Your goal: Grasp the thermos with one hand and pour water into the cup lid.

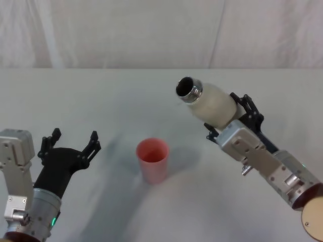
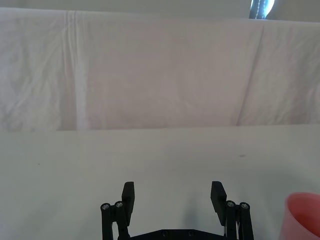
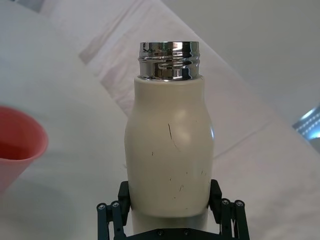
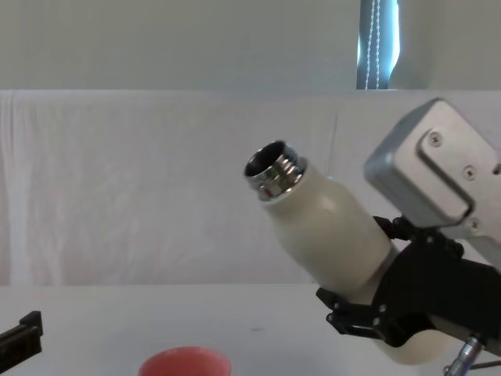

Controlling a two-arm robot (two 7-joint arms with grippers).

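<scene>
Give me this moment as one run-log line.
right hand: shut on thermos, lifted, tilted toward cup lid | neck not yet over cup lid | left hand: open, idle by cup lid

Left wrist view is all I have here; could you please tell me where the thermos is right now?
Observer: The thermos is held off the table in the right tool, tilted with its open steel neck toward the cup lid.
Operator: Is the mouth above the cup lid yet?
Observer: In the chest view it looks higher and to the right of it.
Operator: And my left tool?
Observer: The left tool is open, left of the cup lid.
</scene>
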